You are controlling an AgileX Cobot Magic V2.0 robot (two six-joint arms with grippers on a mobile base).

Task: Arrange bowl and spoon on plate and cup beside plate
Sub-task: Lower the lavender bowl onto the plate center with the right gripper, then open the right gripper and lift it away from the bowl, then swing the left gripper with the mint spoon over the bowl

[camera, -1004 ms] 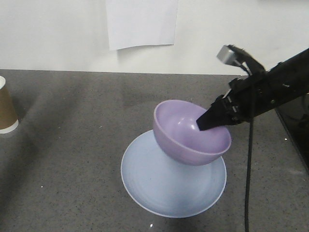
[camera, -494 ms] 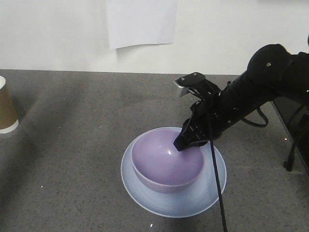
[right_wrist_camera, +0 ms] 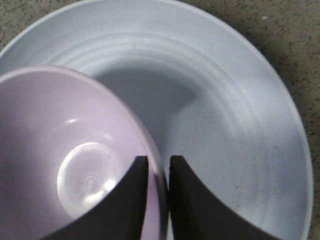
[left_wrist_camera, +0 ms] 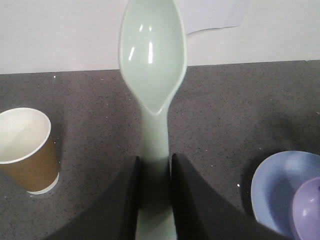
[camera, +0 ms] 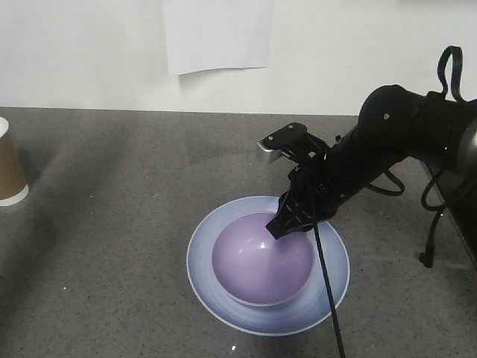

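The lavender bowl (camera: 261,267) sits upright in the middle of the pale blue plate (camera: 201,257). My right gripper (camera: 282,224) reaches down onto the bowl's far right rim. In the right wrist view the right gripper (right_wrist_camera: 159,165) is opening on the bowl (right_wrist_camera: 65,165), one finger inside and one outside the wall, over the plate (right_wrist_camera: 225,100). My left gripper (left_wrist_camera: 156,165) is shut on the handle of the mint-green spoon (left_wrist_camera: 152,55), held in the air with its head pointing away. The brown paper cup (camera: 9,168) stands upright at the far left.
The left wrist view shows the cup (left_wrist_camera: 25,150) below left of the spoon and the plate (left_wrist_camera: 277,187) with the bowl (left_wrist_camera: 310,210) at the lower right. A white sheet (camera: 218,33) hangs on the back wall. The right arm's cable (camera: 328,298) hangs across the plate.
The right arm has swung left and down with the bowl, which went from tilted in the air to sitting level on the plate's middle.
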